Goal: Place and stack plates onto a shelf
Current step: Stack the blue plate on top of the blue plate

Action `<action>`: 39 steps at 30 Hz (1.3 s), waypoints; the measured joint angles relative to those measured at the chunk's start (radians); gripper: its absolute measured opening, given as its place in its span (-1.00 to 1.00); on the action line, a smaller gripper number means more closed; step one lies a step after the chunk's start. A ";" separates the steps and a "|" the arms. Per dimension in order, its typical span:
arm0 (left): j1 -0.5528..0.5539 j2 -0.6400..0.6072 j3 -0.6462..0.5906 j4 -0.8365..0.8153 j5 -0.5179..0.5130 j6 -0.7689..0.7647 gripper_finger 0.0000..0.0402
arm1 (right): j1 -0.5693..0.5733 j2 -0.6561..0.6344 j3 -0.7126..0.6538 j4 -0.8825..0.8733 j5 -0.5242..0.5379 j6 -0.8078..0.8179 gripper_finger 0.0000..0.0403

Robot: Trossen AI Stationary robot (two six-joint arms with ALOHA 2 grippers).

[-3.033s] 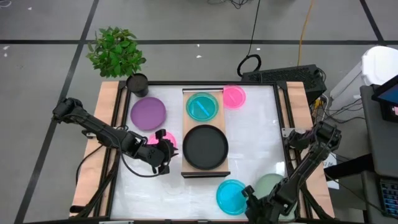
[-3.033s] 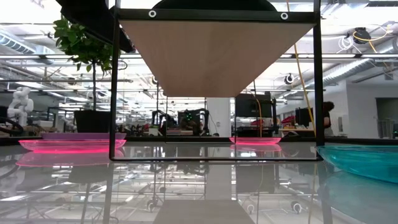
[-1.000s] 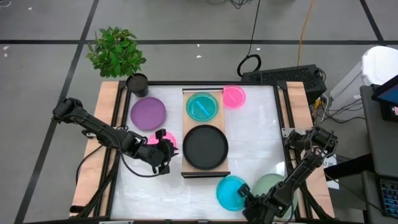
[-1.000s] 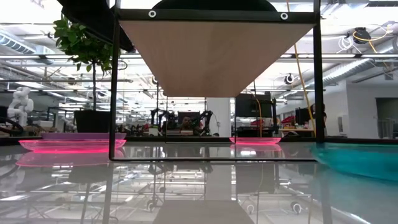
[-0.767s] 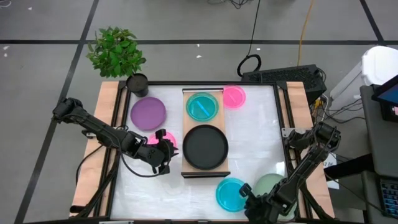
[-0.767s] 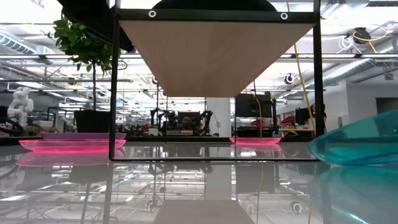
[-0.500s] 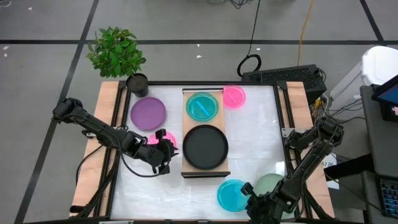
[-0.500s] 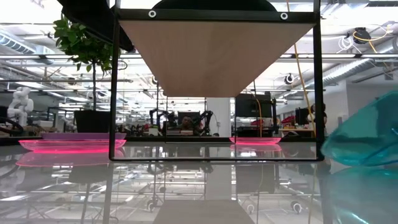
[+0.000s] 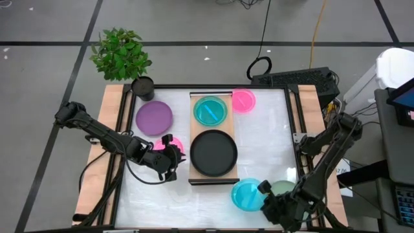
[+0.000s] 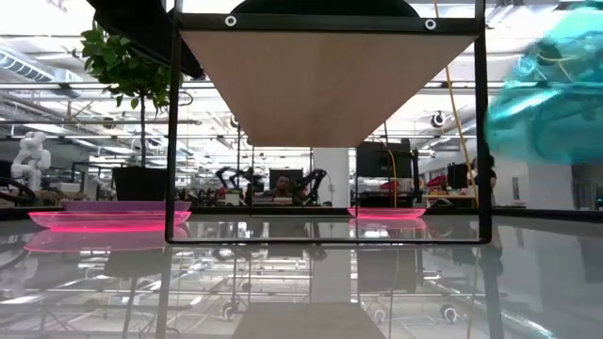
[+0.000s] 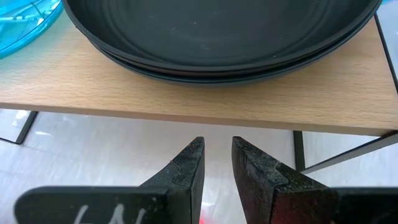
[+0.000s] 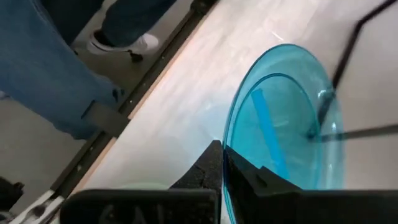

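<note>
My right gripper [image 9: 264, 196] is near the table's near right corner, shut on a translucent cyan plate [image 9: 247, 194], which the low view shows raised and tilted [image 10: 546, 94]. A pale sage-green plate [image 9: 283, 188] lies on the table under that arm. The light-wood shelf [image 9: 193, 129] carries a cyan plate [image 9: 210, 110] and a black plate [image 9: 213, 152]. My left gripper [image 11: 216, 163] waits left of the shelf, above a pink plate [image 9: 160, 145], its fingers a narrow gap apart, pointing at the shelf edge [image 11: 186, 99]. My right gripper pinches the cyan plate's rim [image 12: 227, 155] between its two fingers [image 12: 205, 169], one finger on the plate's inner face and one on its underside. It comes at the rim from the table's near right side. The plate is lifted clear of the table and tilted.
A purple plate [image 9: 154, 118] and a small black plant pot [image 9: 142, 86] are at the far left; another pink plate [image 9: 244, 100] lies right of the shelf's far end. The shelf stands on black legs [image 10: 484, 132]. A person's legs [image 12: 50, 62] show beyond the table edge.
My right gripper has risen with the cyan plate. One second ago the plate lay flat on the table; one edge then tipped up, and now the whole plate hangs tilted, clear of the table, a little nearer the shelf's near end. The left arm kept still.
</note>
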 joint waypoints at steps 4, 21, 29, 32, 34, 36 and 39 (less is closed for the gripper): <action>0.002 0.000 0.000 0.001 -0.001 0.018 -0.56 | 0.000 -0.017 0.085 -0.131 0.001 0.046 -1.00; 0.037 0.000 0.000 0.003 0.000 0.054 -0.56 | -0.024 -0.019 0.252 -0.547 0.187 0.158 -1.00; 0.047 0.000 0.000 0.003 -0.001 0.076 -0.56 | -0.103 -0.063 0.252 -0.594 0.217 0.134 -1.00; 0.047 0.000 0.000 0.002 0.000 0.077 -0.56 | -0.138 -0.094 0.252 -0.607 0.223 0.120 -1.00; 0.047 0.000 0.000 0.002 0.000 0.077 -0.56 | -0.161 -0.113 0.252 -0.618 0.244 0.111 -1.00; 0.047 0.000 0.000 0.002 0.000 0.077 -0.56 | -0.184 -0.131 0.252 -0.632 0.264 0.093 -1.00; 0.047 0.000 0.000 0.002 0.000 0.077 -0.56 | -0.222 -0.147 0.252 -0.632 0.283 0.047 -1.00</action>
